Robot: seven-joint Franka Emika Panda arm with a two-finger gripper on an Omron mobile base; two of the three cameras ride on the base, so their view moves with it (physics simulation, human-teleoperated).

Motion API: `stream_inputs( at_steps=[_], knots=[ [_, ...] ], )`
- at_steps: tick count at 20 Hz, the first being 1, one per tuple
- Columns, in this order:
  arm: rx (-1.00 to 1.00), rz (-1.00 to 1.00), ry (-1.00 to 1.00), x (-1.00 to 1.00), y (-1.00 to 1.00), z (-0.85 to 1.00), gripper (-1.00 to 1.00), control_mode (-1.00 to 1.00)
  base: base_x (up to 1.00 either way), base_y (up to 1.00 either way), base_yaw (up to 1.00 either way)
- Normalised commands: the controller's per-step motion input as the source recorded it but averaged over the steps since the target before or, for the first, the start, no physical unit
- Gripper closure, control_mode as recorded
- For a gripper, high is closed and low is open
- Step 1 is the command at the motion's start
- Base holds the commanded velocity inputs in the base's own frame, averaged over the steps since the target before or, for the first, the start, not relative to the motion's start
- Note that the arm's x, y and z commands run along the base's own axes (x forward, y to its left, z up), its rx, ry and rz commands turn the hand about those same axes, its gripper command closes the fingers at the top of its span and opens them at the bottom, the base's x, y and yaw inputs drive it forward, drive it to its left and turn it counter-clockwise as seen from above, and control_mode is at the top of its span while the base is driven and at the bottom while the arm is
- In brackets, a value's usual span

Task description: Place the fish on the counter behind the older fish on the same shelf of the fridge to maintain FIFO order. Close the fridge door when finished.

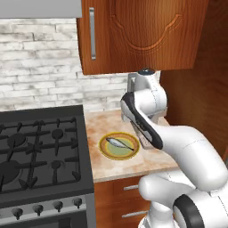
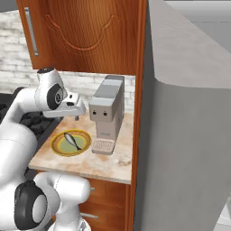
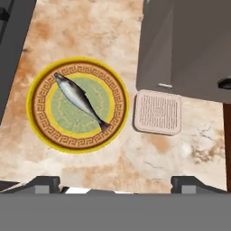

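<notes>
- A plate sits on the bench, with the fish lying across it, head toward 10 o'clock and tail toward 4 o'clock in the hand view.
- A coffee machine stands just beside the plate, at its 3 o'clock.
- The stove adjoins the bench at 9 o'clock.
- The fridge stands at the bench's 3 o'clock.
- A wall cabinet hangs above the bench.

White brick wall; brown wooden wall cabinet; black gas stove at left.
</notes>
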Motion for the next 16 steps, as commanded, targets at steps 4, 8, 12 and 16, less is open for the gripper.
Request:
stream_inputs(
  at_steps=[4, 8, 12, 16],
  knots=[
    [-0.06, 0.07, 0.02, 0.01, 0.30, -0.23, -1.00, -1.00, 0.00, 0.00, 0.00],
    [-0.02, 0.04, 0.06, 0.16, 0.01, -0.20, -1.00, -1.00, 0.00, 0.00, 0.00],
    [0.00, 0.08, 0.05, 0.07, 0.07, -0.37, -1.00, -1.00, 0.00, 0.00, 0.00],
    [0.00, 0.20, 0.09, 0.07, 0.26, -0.56, -1.00, -1.00, 0.00, 0.00, 0.00]
  ],
)
